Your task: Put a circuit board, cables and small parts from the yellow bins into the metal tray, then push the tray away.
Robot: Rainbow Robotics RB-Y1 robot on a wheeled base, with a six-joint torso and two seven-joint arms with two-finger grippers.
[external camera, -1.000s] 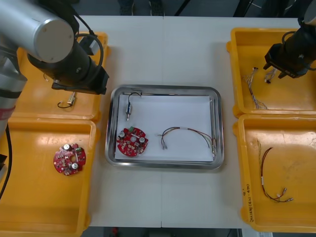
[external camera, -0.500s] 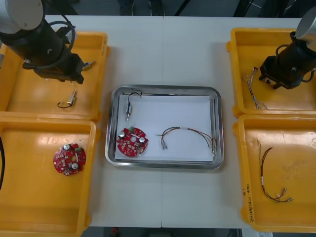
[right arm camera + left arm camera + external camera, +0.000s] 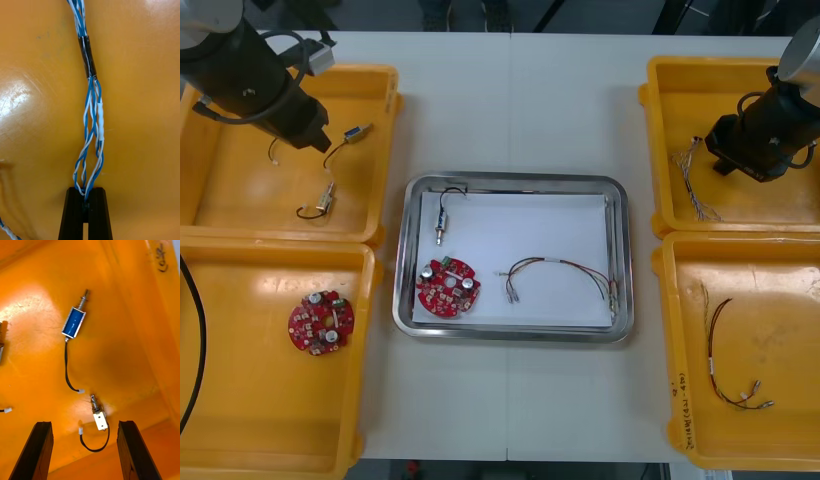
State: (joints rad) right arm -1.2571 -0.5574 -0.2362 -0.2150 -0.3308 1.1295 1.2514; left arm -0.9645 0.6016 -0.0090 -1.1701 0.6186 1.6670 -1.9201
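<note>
The blue and white cable point(image 3: 92, 123) lies in the yellow bin point(image 3: 780, 72) at the upper right of the front view. It looks light and limp: thin twisted strands that will sag and trail when lifted, and loose loops that could snag on the bin wall. The firmest place to hold is probably the black sleeve where the strands bunch, but the right gripper point(image 3: 85, 192) is clenched on the looped end, with 2 or 3 strands pinched between its fingertips. That hold seems enough for so slight a weight, though a thin strand may slip.

At the upper left, the left gripper point(image 3: 84, 423) hangs released over the other yellow bin point(image 3: 240, 205), with a small metal part point(image 3: 100, 420) just ahead of its spread fingers and a blue-bodied part point(image 3: 74, 321) farther on. Both look rigid and small, with short soft leads.

Compared with 1.0 s ago, the left arm has drawn back from the metal tray point(image 3: 621, 260) toward the frame's upper left corner, uncovering the blue-bodied part. The right gripper has sunk lower onto the cable. The tray's circuit board point(image 3: 447, 285) has not moved.
</note>
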